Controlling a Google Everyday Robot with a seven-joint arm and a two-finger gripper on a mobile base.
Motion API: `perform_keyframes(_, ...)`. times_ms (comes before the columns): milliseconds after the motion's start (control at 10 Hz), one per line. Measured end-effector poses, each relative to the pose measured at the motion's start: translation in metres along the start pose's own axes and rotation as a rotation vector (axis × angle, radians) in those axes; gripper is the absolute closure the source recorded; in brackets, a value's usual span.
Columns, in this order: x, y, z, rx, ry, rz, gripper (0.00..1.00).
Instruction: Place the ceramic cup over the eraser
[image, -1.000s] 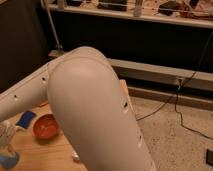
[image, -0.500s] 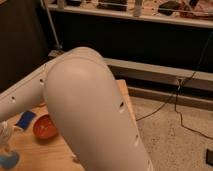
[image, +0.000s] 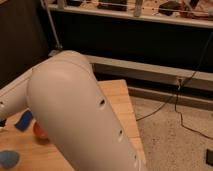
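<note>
My white arm (image: 75, 115) fills the middle of the camera view, and its forearm runs off the left edge. The gripper is out of view past that edge. At the bottom left corner a rounded blue shape shows on the wooden table (image: 120, 100); it looks like the ceramic cup (image: 9, 159). The eraser is hidden, either behind the arm or outside the frame.
A flat blue pad (image: 23, 120) lies on the table at the left, with a sliver of an orange-red bowl (image: 38, 131) showing beside the arm. Right of the table there is speckled floor with black cables (image: 172, 107). A dark shelf unit (image: 140, 35) stands behind.
The arm's bulk has shifted down and left, so it now hides most of the orange-red bowl. More of the table's right side shows.
</note>
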Motion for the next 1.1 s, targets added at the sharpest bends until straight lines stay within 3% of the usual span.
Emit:
perform_keyframes(300,-0.019,0.003,0.013,-0.012,-0.033,-0.046,0.35)
perform_keyframes(500,-0.037,0.005,0.017,0.018,-0.087,-0.112,0.35)
perform_keyframes(700,-0.041,0.015,0.022,0.032,-0.111,-0.165,0.35)
perform_keyframes(1100,-0.032,0.039,0.029,0.012,-0.083,-0.199,0.35)
